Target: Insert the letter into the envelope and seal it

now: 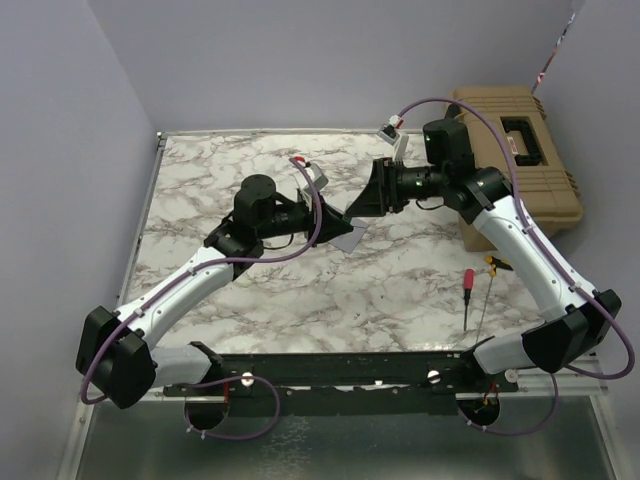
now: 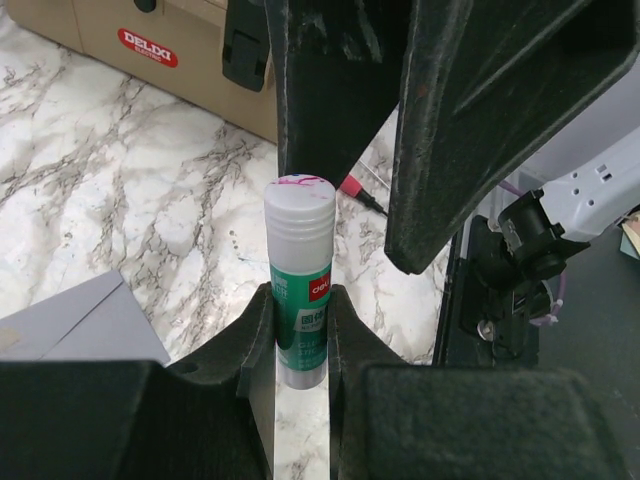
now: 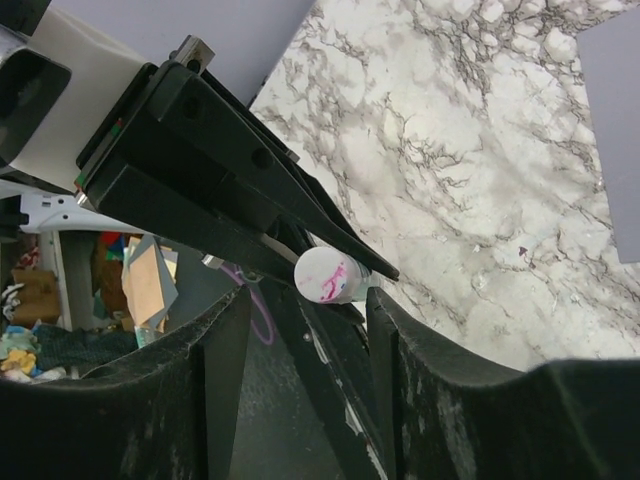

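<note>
My left gripper is shut on a green and white glue stick, held above the table with its white cap on. My right gripper faces it, open, jaws either side of the cap, which lies close to one finger. The grey-lavender envelope lies flat on the marble table under both grippers. Its corner shows in the left wrist view. The tan letter is out of view.
A tan toolbox stands at the back right, close behind the right arm. A red-handled screwdriver and a thin tool lie on the table at the front right. Lavender walls close in the left and back.
</note>
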{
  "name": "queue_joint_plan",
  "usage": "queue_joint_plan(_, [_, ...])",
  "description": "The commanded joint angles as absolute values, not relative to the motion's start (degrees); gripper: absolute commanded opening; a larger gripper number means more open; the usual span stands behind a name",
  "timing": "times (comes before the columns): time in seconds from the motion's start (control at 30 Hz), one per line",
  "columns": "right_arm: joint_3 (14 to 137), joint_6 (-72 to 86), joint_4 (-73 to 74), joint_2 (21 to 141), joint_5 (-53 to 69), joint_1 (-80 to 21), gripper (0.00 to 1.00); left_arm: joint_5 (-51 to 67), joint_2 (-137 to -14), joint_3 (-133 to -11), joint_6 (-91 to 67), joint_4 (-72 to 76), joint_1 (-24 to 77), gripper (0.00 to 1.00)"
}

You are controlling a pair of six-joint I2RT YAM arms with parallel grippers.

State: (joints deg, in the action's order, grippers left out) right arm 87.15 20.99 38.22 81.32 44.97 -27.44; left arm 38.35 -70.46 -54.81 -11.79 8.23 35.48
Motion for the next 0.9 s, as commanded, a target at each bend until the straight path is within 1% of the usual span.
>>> queue_joint_plan(0.0, [87.3,19.2,39.8,82.0,43.5,-27.9,0.49,41.8,-72.2,-56.9,-11.8,10.0,35.6,0.0])
queue_joint_plan(0.03, [87.5,19.2,39.7,82.1,43.4,-27.9,0.46,42.0,-72.4,-57.1,-11.7,9.9,35.6,0.0])
queue_joint_plan(0.1, [87.7,19.1,39.8,82.3,42.8,-28.0,0.43,42.4,-72.9,-57.3,-11.6,10.0,35.6,0.0])
queue_joint_plan(0.17, [87.8,18.9,39.7,82.3,42.3,-28.0,0.43,42.6,-73.3,-57.4,-11.4,10.0,35.6,0.0])
queue_joint_plan(0.27, [87.8,18.4,39.7,82.2,40.6,-28.0,0.47,42.8,-73.8,-57.7,-11.1,10.0,35.6,0.0])
queue_joint_plan(0.33, [87.7,18.1,39.9,82.2,39.9,-28.0,0.46,42.9,-74.1,-57.9,-11.0,10.0,35.6,0.0])
queue_joint_plan(0.43, [87.6,17.7,40.0,82.4,38.5,-28.0,0.38,43.0,-74.6,-58.3,-10.8,10.0,35.6,0.0])
queue_joint_plan(0.53, [88.2,17.1,40.4,82.8,38.4,-28.0,0.21,43.0,-74.9,-58.6,-10.6,10.0,35.6,0.0])
queue_joint_plan(0.67, [88.8,16.1,42.3,83.8,38.4,-28.2,0.04,43.4,-75.5,-59.2,-9.9,9.9,35.6,0.0])
queue_joint_plan(0.7, [89.1,15.7,43.2,84.2,38.3,-28.3,0.01,43.7,-75.7,-59.5,-9.3,9.6,35.6,0.0])
queue_joint_plan(0.87, [90.1,14.5,48.4,86.0,37.2,-30.4,0.0,44.0,-76.0,-63.8,-0.6,4.3,35.6,0.0])
